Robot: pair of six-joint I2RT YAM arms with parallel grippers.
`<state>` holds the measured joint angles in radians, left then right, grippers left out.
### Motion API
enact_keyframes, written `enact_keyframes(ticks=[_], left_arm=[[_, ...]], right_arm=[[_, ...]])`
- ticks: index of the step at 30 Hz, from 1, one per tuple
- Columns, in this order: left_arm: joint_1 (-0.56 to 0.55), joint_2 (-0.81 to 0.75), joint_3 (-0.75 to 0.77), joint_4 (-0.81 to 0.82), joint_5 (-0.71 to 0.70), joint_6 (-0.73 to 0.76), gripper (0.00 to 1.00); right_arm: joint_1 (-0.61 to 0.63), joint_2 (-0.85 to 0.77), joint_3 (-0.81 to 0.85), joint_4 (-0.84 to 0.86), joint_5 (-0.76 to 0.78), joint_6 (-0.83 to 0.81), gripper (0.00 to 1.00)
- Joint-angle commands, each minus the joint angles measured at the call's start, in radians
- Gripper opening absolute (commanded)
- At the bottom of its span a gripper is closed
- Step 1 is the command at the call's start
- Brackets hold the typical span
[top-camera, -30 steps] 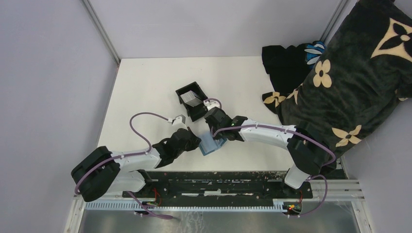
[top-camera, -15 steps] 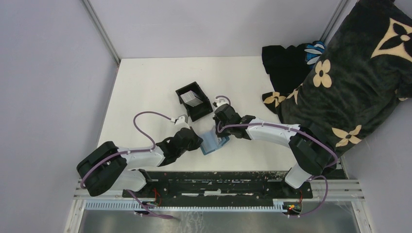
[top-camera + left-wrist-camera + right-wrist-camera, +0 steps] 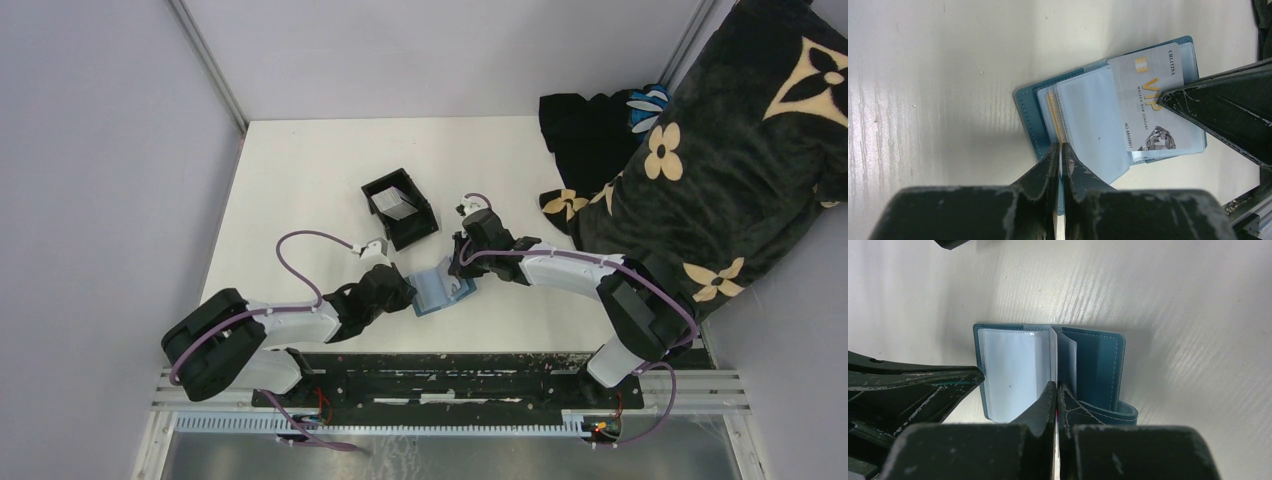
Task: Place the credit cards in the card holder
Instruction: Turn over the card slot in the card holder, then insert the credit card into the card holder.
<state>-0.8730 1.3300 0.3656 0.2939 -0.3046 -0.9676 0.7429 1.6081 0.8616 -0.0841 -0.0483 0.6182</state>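
One teal-blue folding card holder (image 3: pixel 440 290). One pale grey VIP-printed plastic card (image 3: pixel 1148 95). One black open-topped box (image 3: pixel 421 223), upper centre, whose grey cards (image 3: pixel 397 205) cannot be counted. Two black grippers: left gripper (image 3: pixel 408 292), right gripper (image 3: pixel 458 270).

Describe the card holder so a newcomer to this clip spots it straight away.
On the white table, look near the front edge, where the left claw and the right claw meet. The card holder lies open between them: teal-blue with clear sleeves, unlike the black box farther back.

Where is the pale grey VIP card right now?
Left wrist view, right of centre: the pale grey VIP card lies on the open teal-blue folding wallet, partly under a clear plastic sleeve.
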Motion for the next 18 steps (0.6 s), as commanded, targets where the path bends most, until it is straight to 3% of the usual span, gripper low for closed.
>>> enact_keyframes(ticks=[1, 18], left_arm=[[-0.005, 0.004, -0.009, 0.038, -0.017, 0.011, 0.11], [-0.004, 0.001, -0.020, 0.028, -0.023, 0.012, 0.11]], right_arm=[[-0.009, -0.009, -0.022, 0.057, -0.043, 0.020, 0.01], [-0.016, -0.070, -0.045, 0.069, -0.041, 0.040, 0.01]])
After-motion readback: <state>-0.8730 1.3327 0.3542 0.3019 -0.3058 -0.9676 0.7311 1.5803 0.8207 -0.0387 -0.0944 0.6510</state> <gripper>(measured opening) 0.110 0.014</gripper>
